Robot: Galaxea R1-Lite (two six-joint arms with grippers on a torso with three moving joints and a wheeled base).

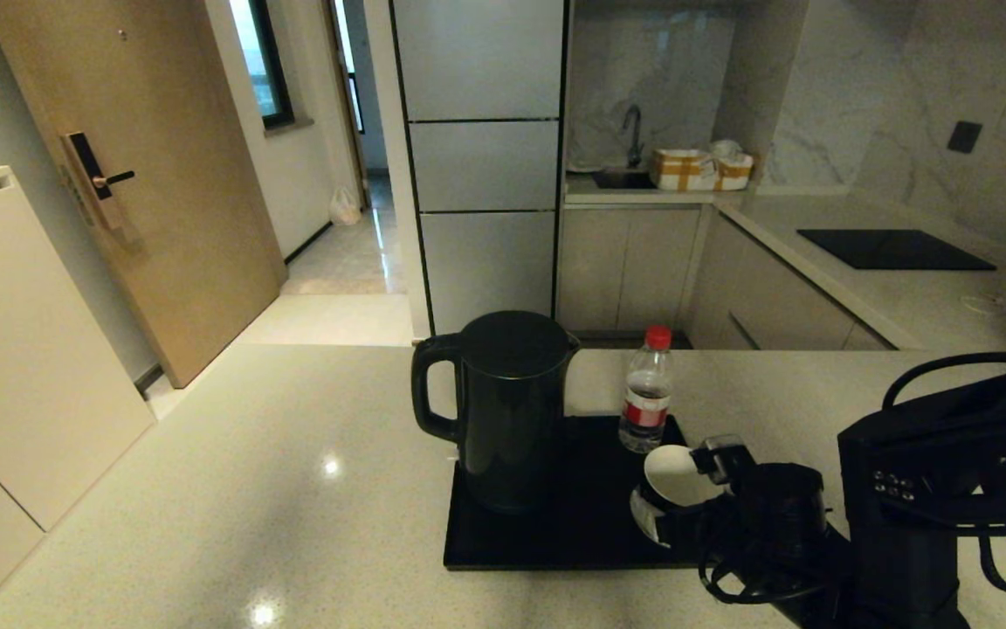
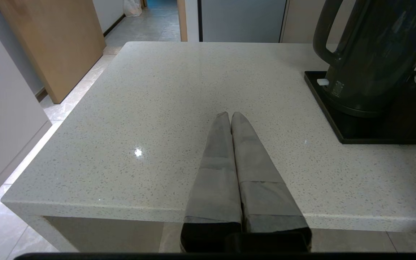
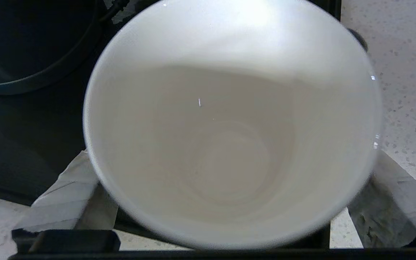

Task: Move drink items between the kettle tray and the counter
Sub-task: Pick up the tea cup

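Observation:
The tall black kettle stands on the left part of the black kettle tray, which lies on the pale speckled counter. The red-capped bottle stands upright at the tray's far right corner. At the tray's right edge my right gripper is shut on the cup, which is tilted with its white inside showing. In the right wrist view the cup fills the picture, with taped fingers on either side. My left gripper is shut and empty over the counter's near edge, left of the tray.
A black cooktop panel lies on the side counter at the right. A sink with boxes is at the back. The counter's left edge drops to the floor beside a wooden door.

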